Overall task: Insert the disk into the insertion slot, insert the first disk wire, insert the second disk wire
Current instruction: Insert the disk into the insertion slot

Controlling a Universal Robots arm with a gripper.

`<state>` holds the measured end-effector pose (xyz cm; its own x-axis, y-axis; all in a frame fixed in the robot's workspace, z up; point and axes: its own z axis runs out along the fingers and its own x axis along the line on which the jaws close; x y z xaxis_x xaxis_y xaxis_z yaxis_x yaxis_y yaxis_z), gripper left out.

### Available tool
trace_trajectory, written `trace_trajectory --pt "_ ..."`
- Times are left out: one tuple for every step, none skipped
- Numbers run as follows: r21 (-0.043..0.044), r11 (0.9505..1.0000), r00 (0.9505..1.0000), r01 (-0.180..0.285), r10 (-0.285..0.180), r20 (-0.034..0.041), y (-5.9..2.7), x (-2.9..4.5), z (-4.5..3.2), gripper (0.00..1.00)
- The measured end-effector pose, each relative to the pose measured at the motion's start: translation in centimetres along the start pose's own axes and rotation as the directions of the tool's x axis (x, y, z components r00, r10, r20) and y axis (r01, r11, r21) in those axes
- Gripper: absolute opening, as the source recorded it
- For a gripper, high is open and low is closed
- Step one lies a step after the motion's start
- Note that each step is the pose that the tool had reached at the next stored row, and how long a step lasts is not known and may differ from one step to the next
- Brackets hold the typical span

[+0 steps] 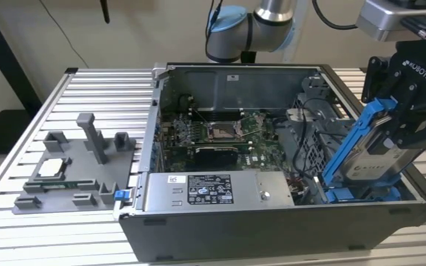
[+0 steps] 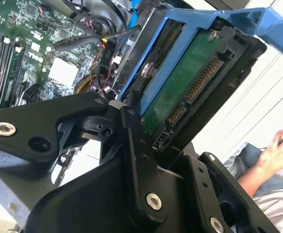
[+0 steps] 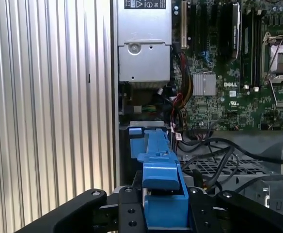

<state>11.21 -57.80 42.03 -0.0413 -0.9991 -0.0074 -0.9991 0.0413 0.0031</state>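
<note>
My gripper (image 1: pixel 404 133) is shut on the disk (image 1: pixel 379 158), a silver-grey drive in a bright blue carrier (image 1: pixel 350 147). The drive hangs tilted, its lower end down at the insertion slot (image 1: pixel 357 195), the bay with blue parts at the exterior view's right end of the open computer case. In the second wrist view the disk's green board and connector (image 2: pixel 180 90) face the camera between my black fingers (image 2: pixel 134 141). In the first wrist view the blue carrier (image 3: pixel 160 165) reaches from my gripper (image 3: pixel 165 211) toward the bay mouth (image 3: pixel 132 133). Black cables (image 3: pixel 219 155) lie loose beside the bay; I cannot tell which are the disk wires.
The case holds a motherboard (image 1: pixel 213 133) and a grey labelled power-supply box (image 1: pixel 213 191). A grey fixture with parts (image 1: pixel 72 166) stands on the slatted metal table (image 1: pixel 87 88) at the exterior view's left. A person's hand (image 2: pixel 282 148) is in the second wrist view.
</note>
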Motion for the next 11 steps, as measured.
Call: trace_trajectory --pt "0.0010 1.0000 1.0000 0.000 0.000 0.0002 0.01 -0.09 0.10 0.00" --pt "0.0019 1.0000 1.0000 0.000 0.000 0.0002 0.06 -0.17 0.18 0.00" --pt "0.0032 1.0000 1.0000 0.000 0.000 0.0003 0.13 -0.21 0.30 0.00" --pt "0.0045 1.0000 1.0000 -0.001 0.001 0.0004 0.20 -0.21 0.40 0.00" --pt "0.0052 1.0000 1.0000 0.000 0.000 0.0005 0.25 -0.21 0.48 0.00" --pt "0.0055 1.0000 1.0000 0.000 0.000 0.0002 0.27 -0.21 0.55 0.00" --pt "0.0062 1.0000 1.0000 0.000 0.000 0.0002 0.32 -0.21 0.65 0.00" --pt "0.0076 1.0000 1.0000 0.000 0.000 0.0003 0.39 -0.20 0.78 0.00" --pt "0.0095 1.0000 1.0000 0.000 0.000 0.0004 0.44 -0.20 0.93 0.00" --pt "0.0114 0.9999 1.0000 0.000 0.000 0.0006 0.43 -0.20 1.07 0.00" --pt "0.0131 0.9999 1.0000 0.000 0.000 0.0008 0.43 -0.20 1.21 0.00"
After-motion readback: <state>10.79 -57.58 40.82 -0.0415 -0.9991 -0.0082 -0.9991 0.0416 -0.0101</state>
